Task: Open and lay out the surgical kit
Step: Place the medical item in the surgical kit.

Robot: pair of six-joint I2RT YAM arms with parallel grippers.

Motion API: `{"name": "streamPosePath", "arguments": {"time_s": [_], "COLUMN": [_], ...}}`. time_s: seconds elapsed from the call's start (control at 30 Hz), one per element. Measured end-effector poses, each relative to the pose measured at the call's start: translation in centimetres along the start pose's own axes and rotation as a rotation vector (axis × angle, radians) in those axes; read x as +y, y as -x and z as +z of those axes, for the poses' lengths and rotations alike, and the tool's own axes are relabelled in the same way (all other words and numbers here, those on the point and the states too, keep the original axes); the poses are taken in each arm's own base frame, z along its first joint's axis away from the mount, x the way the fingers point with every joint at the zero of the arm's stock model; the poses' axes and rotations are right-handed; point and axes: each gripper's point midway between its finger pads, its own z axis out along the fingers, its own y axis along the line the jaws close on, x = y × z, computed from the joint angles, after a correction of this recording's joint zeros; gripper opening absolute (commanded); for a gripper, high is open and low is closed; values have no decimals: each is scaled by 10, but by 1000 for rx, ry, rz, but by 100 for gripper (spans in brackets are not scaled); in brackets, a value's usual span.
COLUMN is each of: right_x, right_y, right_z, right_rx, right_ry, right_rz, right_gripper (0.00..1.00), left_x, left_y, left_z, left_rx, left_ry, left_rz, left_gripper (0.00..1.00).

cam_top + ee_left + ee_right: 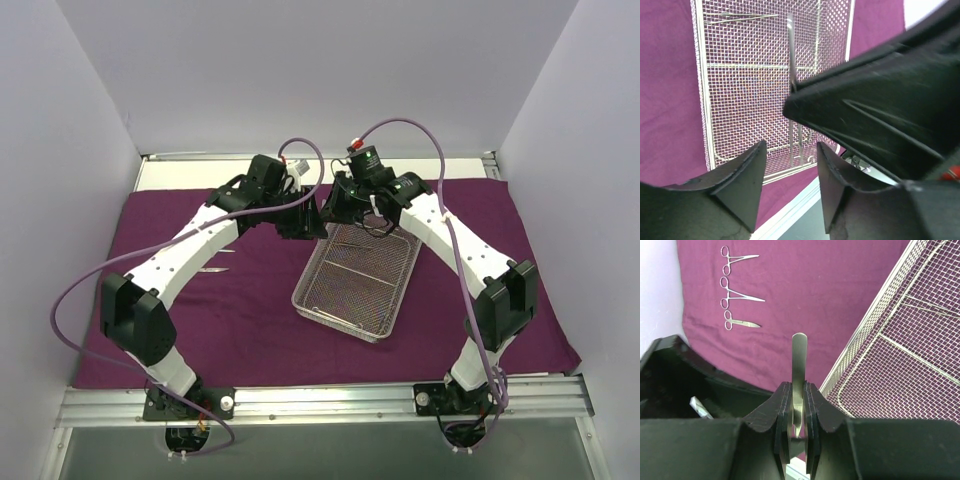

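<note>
Purple cloth (815, 290); instrument (799, 350) clamped in right pincer (798, 388).

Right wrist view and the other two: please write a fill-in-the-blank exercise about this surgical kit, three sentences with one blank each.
1. The right gripper clamps a flat silver instrument; the left gripper holds ____.
2. In the right wrist view, ____ scissor-like instruments lie on the cloth.
3. The wire-mesh tray rests on the ____ cloth.
Missing words: nothing; three; purple.
</note>
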Motion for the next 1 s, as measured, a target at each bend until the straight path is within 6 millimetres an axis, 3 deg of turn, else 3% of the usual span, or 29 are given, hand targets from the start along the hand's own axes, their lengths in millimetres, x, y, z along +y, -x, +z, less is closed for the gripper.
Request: {"name": "streamPosePath", "arguments": {"time_s": [0.2, 0.23, 0.33, 0.37, 0.4, 0.43, 0.47, 0.63, 0.67, 0.77, 1.0], "right_x": [2, 2, 3, 4, 4, 4, 5, -1, -3, -14, -76], "right_y": [-2, -2, -3, -3, -3, -3, -2, 4, 7, 23, 63], "right_z": [0, 0, 1, 1, 2, 2, 2, -1, -1, -2, -15], "right_rx": [12, 13, 16, 16, 17, 17, 17, 7, 1, -34, -104], "right_ry": [10, 11, 17, 21, 22, 24, 28, -5, -13, -51, -222], "right_rz": [1, 1, 1, 0, 0, 0, 0, 12, 14, 26, 45], "right_gripper": [0, 0, 0, 0, 0, 4, 26, 69, 83, 99, 100], "left_x": [9, 10, 7, 4, 4, 3, 3, 19, 25, 46, 118], "left_y": [-3, -4, -3, -2, -2, -2, -1, 4, 7, 13, 5], "left_z": [12, 13, 12, 12, 11, 11, 11, 8, 6, -9, -94], "left_rx": [25, 26, 26, 26, 25, 25, 23, -6, -19, -74, -275], "left_ry": [22, 25, 15, 9, 9, 8, 8, 83, 106, 190, 481], "left_rz": [-11, -12, -9, -2, 0, 2, 2, -30, -43, -100, -351], "left_gripper": [43, 38, 9, 2, 2, 2, 2, 2, 2, 2, 2]}}
